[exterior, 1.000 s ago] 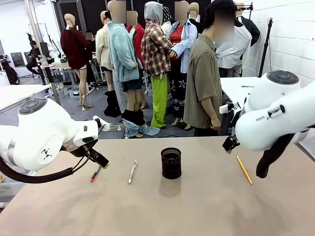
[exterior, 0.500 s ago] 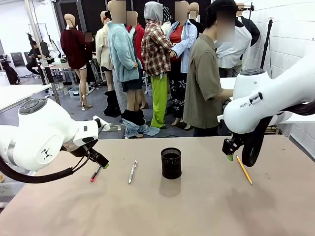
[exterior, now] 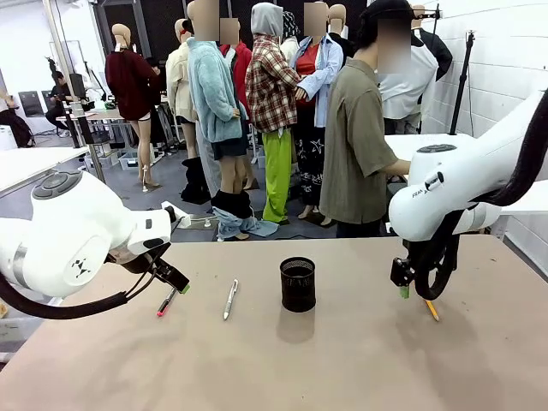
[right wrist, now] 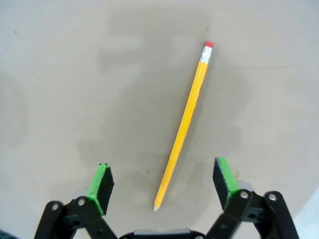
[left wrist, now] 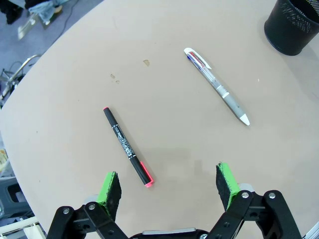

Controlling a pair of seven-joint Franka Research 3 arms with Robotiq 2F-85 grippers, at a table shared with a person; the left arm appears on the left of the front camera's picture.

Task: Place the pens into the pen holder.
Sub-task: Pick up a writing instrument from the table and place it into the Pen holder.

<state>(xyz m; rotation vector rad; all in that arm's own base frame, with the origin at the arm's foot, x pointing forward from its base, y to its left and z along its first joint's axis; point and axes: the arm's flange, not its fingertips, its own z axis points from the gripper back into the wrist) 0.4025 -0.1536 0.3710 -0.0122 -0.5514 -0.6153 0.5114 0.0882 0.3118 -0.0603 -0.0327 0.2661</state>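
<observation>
The black mesh pen holder (exterior: 297, 283) stands mid-table and shows at the top right corner of the left wrist view (left wrist: 294, 27). A silver-white pen (exterior: 229, 300) (left wrist: 217, 85) and a dark pen with a pink-red end (exterior: 165, 302) (left wrist: 127, 147) lie to its left. My left gripper (exterior: 175, 283) (left wrist: 168, 185) hovers open above the dark pen. An orange pencil-like pen (right wrist: 185, 123) (exterior: 431, 308) lies at the right. My right gripper (exterior: 404, 282) (right wrist: 163, 184) hangs open straight over it, fingers on either side of its tip end.
A person in an olive shirt (exterior: 357, 145) stands at the far side, turned away. The tan table (exterior: 342, 360) has wide bare room in front of the holder. Its rounded left edge (left wrist: 30, 89) lies close to the dark pen.
My right arm swung in and down toward the orange pen, now covering most of it in the front view. The left arm has not moved.
</observation>
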